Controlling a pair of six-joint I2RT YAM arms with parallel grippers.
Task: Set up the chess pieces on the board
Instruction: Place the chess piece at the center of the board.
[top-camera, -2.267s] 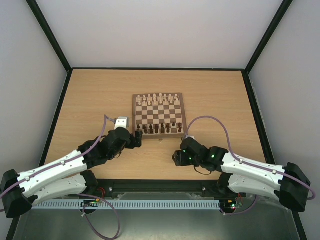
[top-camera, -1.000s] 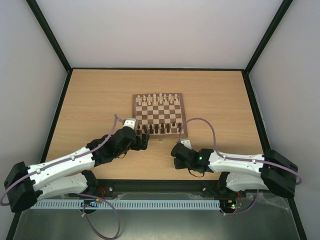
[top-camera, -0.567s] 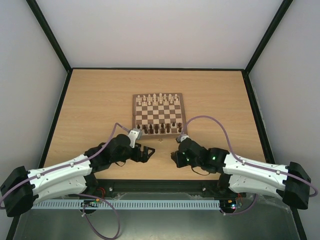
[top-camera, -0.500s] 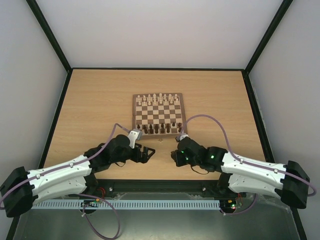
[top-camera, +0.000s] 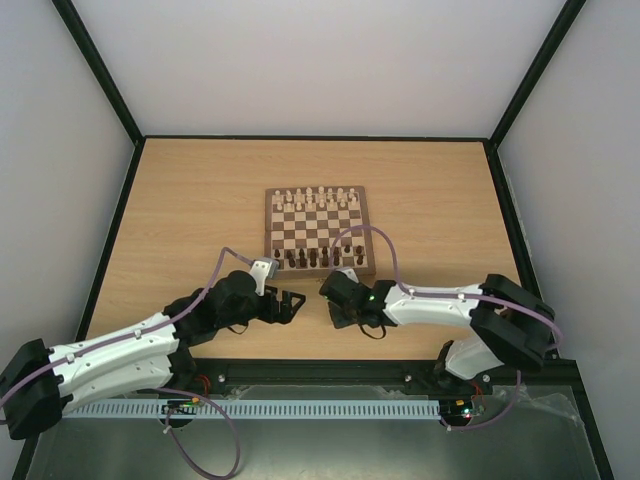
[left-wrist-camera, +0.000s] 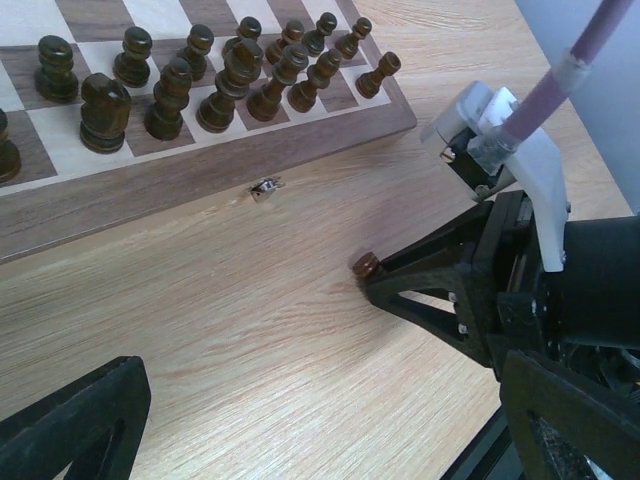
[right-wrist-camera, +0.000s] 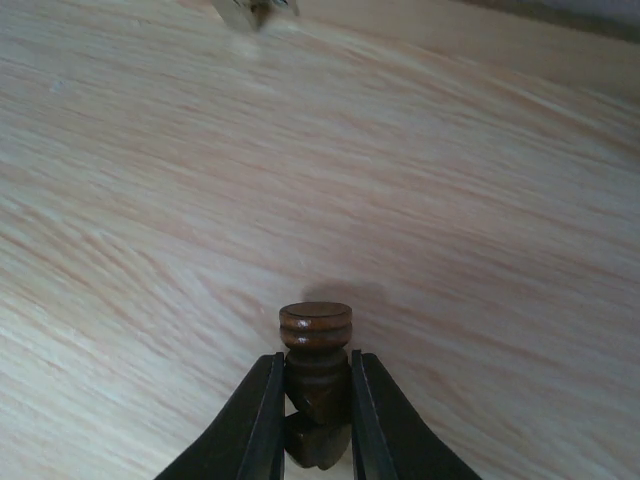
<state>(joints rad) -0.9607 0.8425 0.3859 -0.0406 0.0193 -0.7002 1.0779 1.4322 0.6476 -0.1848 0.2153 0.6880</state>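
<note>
Right gripper (right-wrist-camera: 316, 385) pinches one dark brown chess piece (right-wrist-camera: 316, 330) just beside the board (left-wrist-camera: 150, 195); left gripper (top-camera: 292, 303) gapes wide, holding nothing.

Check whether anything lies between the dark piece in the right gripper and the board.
Nothing visible: bare table separates the held chess piece from the board; a small metal clasp sits aside by its border.

Cream-white chessmen (top-camera: 318, 197) in 2 far rows; small metal clip (left-wrist-camera: 264, 188) fixed to board's near edge.
</note>
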